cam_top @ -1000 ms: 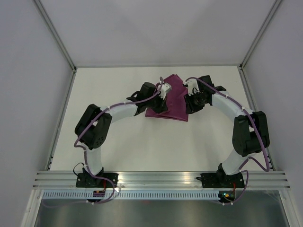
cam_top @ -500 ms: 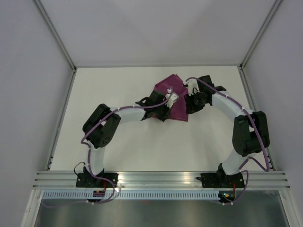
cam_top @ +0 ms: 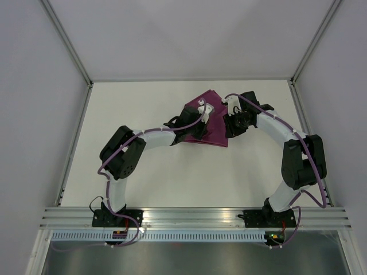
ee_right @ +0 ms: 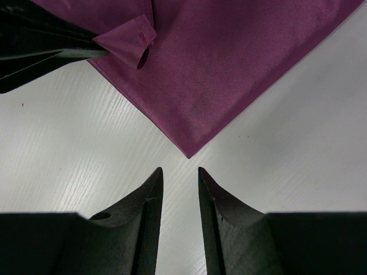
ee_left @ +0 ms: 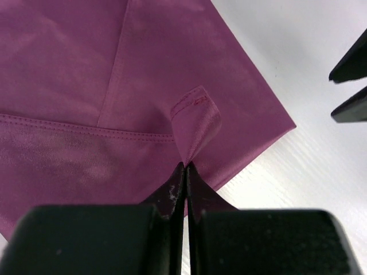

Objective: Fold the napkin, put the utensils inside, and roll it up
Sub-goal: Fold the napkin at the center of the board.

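Note:
The plum-magenta napkin (cam_top: 215, 136) lies flat at the far middle of the table. My left gripper (ee_left: 184, 167) is shut on a corner flap of the napkin (ee_left: 143, 74), lifted and curled over the cloth. In the top view the left gripper (cam_top: 202, 127) sits over the cloth's middle. My right gripper (ee_right: 180, 171) stands open just off the pointed corner of the napkin (ee_right: 229, 63), with bare table between its fingers; from above the right gripper (cam_top: 231, 133) is at the cloth's right edge. The left gripper's fingers (ee_right: 46, 48) show holding the flap. No utensils are in view.
The white table (cam_top: 149, 172) is bounded by a metal frame and grey walls. The right gripper's black fingertips (ee_left: 350, 86) show at the right edge of the left wrist view, close to the cloth's edge. Both arms arch inward over the far half.
My left gripper has moved the pinched napkin corner only a little. The right arm has held still.

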{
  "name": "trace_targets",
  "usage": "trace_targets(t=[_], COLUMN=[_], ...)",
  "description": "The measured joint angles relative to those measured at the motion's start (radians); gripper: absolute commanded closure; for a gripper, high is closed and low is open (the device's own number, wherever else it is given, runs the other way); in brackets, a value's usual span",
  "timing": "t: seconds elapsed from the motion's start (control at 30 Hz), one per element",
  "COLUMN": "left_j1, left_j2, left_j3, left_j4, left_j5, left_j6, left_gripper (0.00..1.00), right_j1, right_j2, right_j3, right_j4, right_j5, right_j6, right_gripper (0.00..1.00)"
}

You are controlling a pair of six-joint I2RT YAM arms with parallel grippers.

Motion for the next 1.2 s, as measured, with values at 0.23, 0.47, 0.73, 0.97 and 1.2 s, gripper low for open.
trace_targets(t=[0.23,0.47,0.73,0.97,1.2], left_j1=[-0.002,-0.026,-0.063,-0.069,-0.070], left_j2=[0.011,0.066,0.102,0.125,0.126], left_j3=[0.005,0.043,0.059,0.079,0.080], left_j4=[0.024,0.019,0.008,0.005,0.011], left_j5=[-0.003,0.010,0.020,0.026,0.037], left_j6=[-0.026,-0.026,-0.026,-0.032,-0.051], left_gripper=[0.98,0.96,0.95,0.71,0.57], right_j1=[0.000,0.000,0.000,0.000,0.000], right_j2=[0.000,0.000,0.000,0.000,0.000], right_j3=[0.000,0.000,0.000,0.000,0.000], right_j4=[0.000,0.000,0.000,0.000,0.000], right_j5=[0.003,0.006,0.007,0.024,0.026], right_j6=[0.000,0.000,0.000,0.000,0.000], right_gripper=[0.63,0.64,0.64,0.63,0.64])
